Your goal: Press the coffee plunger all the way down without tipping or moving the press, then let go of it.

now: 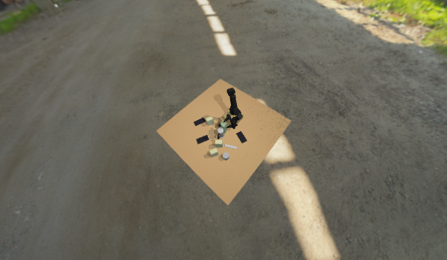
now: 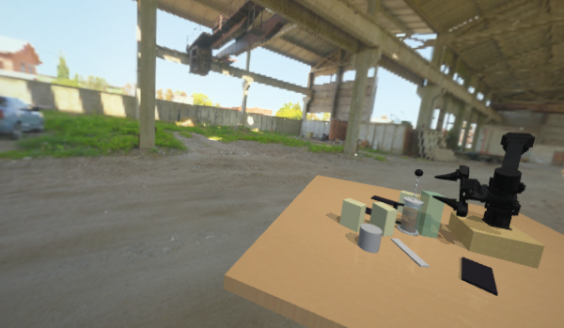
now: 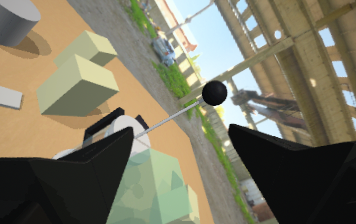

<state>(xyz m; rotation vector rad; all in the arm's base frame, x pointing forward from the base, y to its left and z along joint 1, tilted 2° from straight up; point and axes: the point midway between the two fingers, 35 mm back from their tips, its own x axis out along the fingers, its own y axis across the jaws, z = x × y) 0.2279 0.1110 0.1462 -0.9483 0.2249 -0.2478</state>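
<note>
Jaws (image 2: 433, 187) were spread, pinching nothing. Press (image 2: 410, 216) stood upright on the counter (image 2: 291, 257) (image 1: 227, 185), beside the green block (image 2: 430, 213) (image 3: 150, 187). Glass looked fragile, tippy; best contact: black knob (image 2: 418, 173) (image 3: 214, 93), straight down. Stiffness hard to judge.

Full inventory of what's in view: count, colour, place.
coffee press: 1, clear body, black knob, plunger up, table centre
mint box: 1, green, beside press
small blocks: 3, pale yellow-green, around press
cylinder: 1, grey, near blocks
flat bar: 1, light grey, near cylinder
flat pads: 3, black, spread on table
table: 1, tan
car: 1, bluish, background
arm: 1, black, on tan plinth
tool: 1, black, open, near knob
</note>
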